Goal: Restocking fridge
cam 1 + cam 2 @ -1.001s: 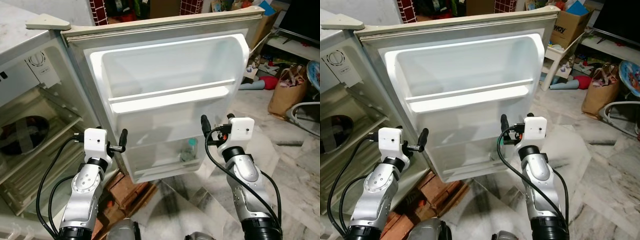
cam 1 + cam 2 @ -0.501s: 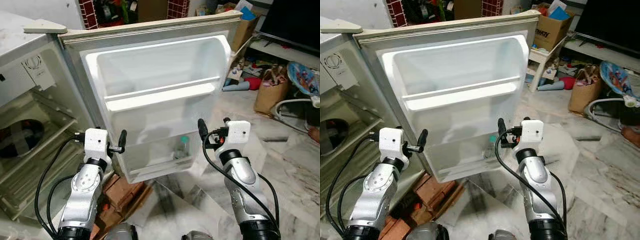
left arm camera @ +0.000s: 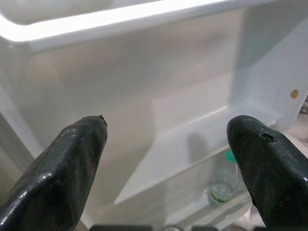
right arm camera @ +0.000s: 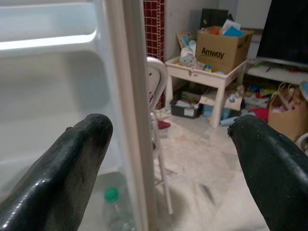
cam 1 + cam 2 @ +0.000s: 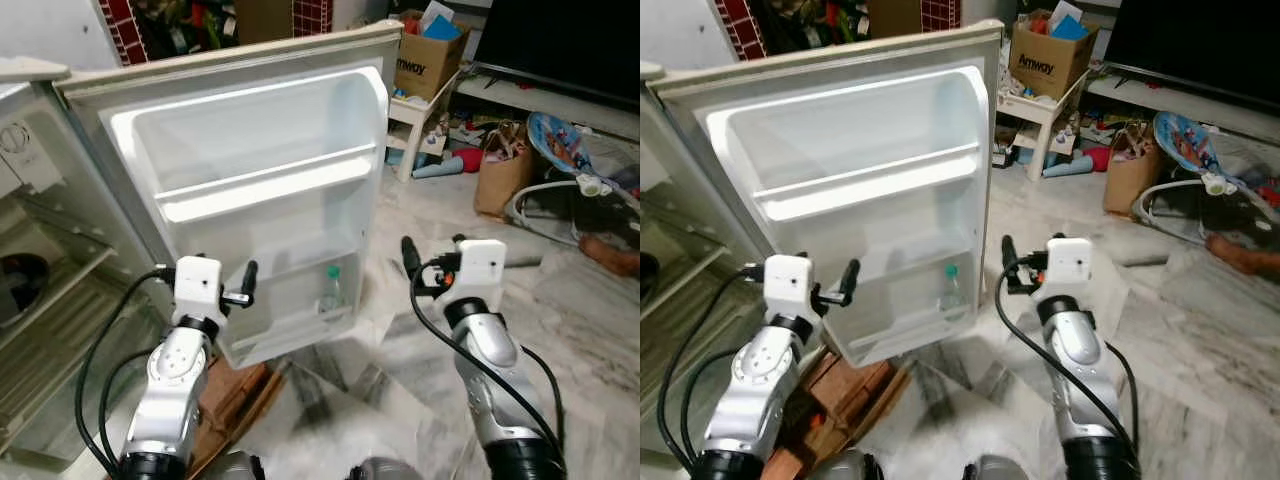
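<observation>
We stand before the open fridge door (image 5: 250, 190) with both sets of fingers released and empty: left gripper (image 5: 250, 285) near the door's lower edge, right gripper (image 5: 408, 262) beside it. One bottle (image 5: 331, 290) sits in the bottom door shelf (image 5: 290, 325). We judge we are between items; the next move calls for fetching more stock.

silver jointed arms, white wrist boxes, looping black cables, black-fingered claws.
</observation>
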Controlling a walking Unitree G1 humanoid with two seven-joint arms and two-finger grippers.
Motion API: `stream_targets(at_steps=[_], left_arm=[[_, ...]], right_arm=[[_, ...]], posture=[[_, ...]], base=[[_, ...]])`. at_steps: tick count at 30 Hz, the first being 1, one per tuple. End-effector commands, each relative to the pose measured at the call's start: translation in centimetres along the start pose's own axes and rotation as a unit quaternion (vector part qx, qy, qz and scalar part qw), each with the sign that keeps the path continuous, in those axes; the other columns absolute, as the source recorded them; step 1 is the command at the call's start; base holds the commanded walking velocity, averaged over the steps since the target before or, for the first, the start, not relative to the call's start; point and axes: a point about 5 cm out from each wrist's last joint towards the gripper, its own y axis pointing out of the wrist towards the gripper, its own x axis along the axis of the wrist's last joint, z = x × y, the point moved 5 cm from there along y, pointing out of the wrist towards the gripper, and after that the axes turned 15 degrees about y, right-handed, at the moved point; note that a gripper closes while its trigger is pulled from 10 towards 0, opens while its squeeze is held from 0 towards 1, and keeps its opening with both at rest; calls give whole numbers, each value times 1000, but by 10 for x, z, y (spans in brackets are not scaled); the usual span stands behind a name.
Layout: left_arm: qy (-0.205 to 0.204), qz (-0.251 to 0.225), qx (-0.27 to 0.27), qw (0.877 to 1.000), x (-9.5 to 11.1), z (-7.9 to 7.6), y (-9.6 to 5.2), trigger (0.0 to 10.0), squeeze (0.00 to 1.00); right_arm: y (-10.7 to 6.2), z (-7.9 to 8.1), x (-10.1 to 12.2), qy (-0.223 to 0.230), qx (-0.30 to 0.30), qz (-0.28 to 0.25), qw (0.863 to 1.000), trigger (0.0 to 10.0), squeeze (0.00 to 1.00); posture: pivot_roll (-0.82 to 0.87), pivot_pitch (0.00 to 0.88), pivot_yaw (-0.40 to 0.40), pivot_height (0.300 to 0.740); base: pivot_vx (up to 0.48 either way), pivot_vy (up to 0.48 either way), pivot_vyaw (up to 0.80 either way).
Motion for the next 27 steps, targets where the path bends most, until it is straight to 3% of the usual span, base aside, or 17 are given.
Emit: stream_targets(at_steps=[1, 8, 27], left_arm=[[9, 4, 5, 1000, -3, 6, -1, 10000, 0], [10, 3, 2, 1000, -2, 5, -1, 10000, 0], [10, 4, 10, 1000, -4, 7, 1, 10000, 0]], right_arm=[[4, 11, 2, 5, 14, -4, 1000, 10000, 0], [3, 16, -3, -2, 34, 6, 999, 10000, 0], [13, 16, 7, -20, 48, -8, 999, 10000, 0]], posture=[[-52, 31, 0, 740], [-53, 34, 1, 740], [-47, 21, -8, 740]], base=[[0, -465, 0], [0, -462, 68], [0, -434, 800]])
